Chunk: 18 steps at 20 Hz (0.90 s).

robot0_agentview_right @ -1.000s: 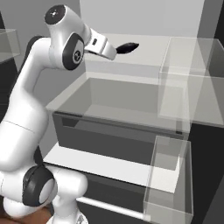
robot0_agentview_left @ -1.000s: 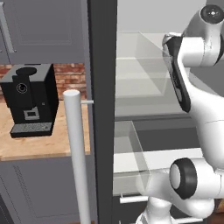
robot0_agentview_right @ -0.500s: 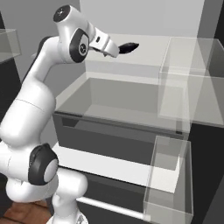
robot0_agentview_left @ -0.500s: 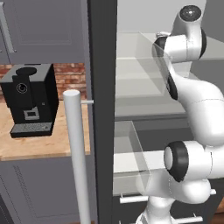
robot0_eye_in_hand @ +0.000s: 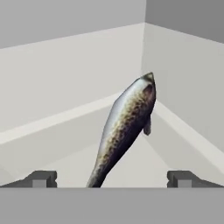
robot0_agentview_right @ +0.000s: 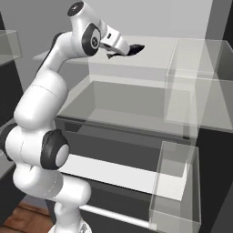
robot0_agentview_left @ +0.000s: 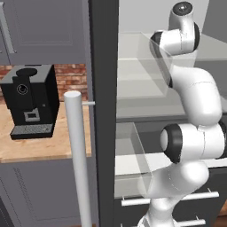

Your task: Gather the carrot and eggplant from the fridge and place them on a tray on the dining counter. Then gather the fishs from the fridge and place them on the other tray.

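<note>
Ahead of the gripper [robot0_eye_in_hand: 112, 178], the fish [robot0_eye_in_hand: 124, 127] is silvery along its back, shading to a brown-speckled flank and a dark belly and tail. The fingertips [robot0_eye_in_hand: 41, 178] are dark grey. The shelf [robot0_eye_in_hand: 65, 144] beneath is pale grey-white. The arm [robot0_agentview_right: 45, 109] behind the gripper is white with black joints. The fridge [robot0_agentview_left: 104, 111] door edge is dark grey, its bar handle [robot0_agentview_left: 79, 155] pale grey.

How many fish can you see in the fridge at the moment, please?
1. The fish lies on a pale fridge shelf near its back corner, ahead of the open gripper. Others may be hidden elsewhere.
</note>
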### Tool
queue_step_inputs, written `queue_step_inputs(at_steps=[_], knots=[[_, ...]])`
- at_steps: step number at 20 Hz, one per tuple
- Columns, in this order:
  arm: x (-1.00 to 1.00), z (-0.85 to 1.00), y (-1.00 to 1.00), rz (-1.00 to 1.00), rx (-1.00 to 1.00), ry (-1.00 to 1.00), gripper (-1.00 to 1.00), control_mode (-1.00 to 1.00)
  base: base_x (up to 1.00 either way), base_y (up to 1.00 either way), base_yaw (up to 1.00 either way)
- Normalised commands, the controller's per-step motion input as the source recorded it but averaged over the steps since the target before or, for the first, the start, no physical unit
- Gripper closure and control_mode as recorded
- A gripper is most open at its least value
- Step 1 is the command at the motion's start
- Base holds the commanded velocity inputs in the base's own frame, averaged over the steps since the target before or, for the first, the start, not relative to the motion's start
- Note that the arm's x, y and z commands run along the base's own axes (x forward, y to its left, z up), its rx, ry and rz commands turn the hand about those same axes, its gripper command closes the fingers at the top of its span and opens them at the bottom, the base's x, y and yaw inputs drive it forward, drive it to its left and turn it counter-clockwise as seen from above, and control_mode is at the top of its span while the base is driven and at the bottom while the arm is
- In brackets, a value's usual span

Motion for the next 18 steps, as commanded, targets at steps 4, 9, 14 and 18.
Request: queue_step_inputs(at_steps=[4,9,14,18], knots=[[0.35,-0.14,-0.14,-0.04,0.00,0.03,-1.00,-1.00,0.00,0.00,0.00],[0.33,-0.20,-0.12,-0.05,0.00,0.02,-1.00,-1.00,0.00,0.00,0.00],[0.24,-0.16,-0.07,-0.04,0.00,0.01,-1.00,-1.00,0.00,0.00,0.00],[0.02,-0.20,-0.05,-0.02,0.00,0.00,1.00,-1.00,0.00,0.00,0.00]])
